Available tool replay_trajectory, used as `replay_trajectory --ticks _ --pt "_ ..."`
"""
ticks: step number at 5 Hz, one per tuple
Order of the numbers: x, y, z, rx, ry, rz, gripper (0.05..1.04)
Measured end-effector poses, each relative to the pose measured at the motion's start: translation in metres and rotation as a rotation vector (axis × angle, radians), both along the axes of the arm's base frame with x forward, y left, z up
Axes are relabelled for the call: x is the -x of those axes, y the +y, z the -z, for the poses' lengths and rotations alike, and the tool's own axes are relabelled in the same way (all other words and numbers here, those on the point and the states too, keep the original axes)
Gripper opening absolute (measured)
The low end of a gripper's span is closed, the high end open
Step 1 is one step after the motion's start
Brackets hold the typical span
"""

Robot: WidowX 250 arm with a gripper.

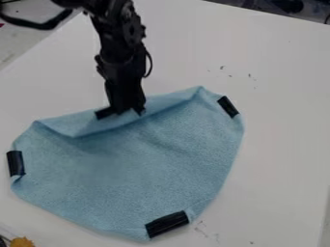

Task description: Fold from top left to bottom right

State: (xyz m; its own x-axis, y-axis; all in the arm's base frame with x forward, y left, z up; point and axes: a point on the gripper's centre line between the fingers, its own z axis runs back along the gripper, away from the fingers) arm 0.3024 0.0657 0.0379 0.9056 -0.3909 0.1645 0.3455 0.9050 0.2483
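Hanging down from the upper left of the camera view, a black robot gripper [126, 109] sits at the upper edge of a light blue cloth [135, 169], which lies on a white table [277, 125]. How far open the claw is, and whether it has hold of the fabric, I cannot tell. Black strips mark the cloth's left side [16, 163], right side [227, 106] and bottom [167, 224]. The upper edge sags and ripples into a shallow fold near the gripper, while most of the cloth is spread out. The step in hand seems to be the start of the fold, at the upper edge. The next move likely calls for making sure of the grip, then lifting that edge and carrying it across toward the bottom right before letting go
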Motion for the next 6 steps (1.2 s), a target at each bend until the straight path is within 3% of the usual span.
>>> replay_trajectory --ticks 2,3,4,5,6 --pt "0.018 -0.013 0.024 0.093 -0.007 -0.04 0.092" --pt "0.023 -0.014 0.025 0.103 0.019 -0.065 0.259" --pt "0.031 -0.017 0.015 0.131 0.048 -0.108 0.533" --pt "0.043 -0.027 0.005 0.19 0.096 -0.164 0.836" --pt "0.056 -0.042 -0.006 0.265 0.12 -0.234 1.014"
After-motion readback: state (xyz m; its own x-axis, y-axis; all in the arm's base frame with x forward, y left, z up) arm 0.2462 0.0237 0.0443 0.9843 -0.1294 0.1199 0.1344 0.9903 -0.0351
